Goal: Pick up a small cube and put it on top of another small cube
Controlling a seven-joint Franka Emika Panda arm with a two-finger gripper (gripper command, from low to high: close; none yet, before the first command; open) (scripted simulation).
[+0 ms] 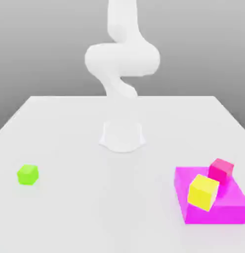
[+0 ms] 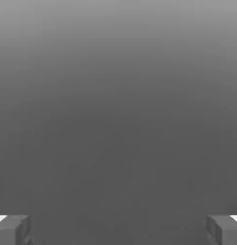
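Lime-green small cube: lower left of the exterior frame, alone on the white bench.
Yellow cube: lower right, on magenta slab.
Gripper: mine, released, holding nothing.

— Where do your things sit on the tabletop?
— The small cube sits alone at the exterior view's left. Well apart, at its right, your flat block carries two cubes: the larger cube nearer the camera, the other cube just behind.

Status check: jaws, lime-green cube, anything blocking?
Gripper jaws wide open, nothing between them. Lime-green cube alone on the table, untouched. Yellow cube and pink-red cube on magenta slab.
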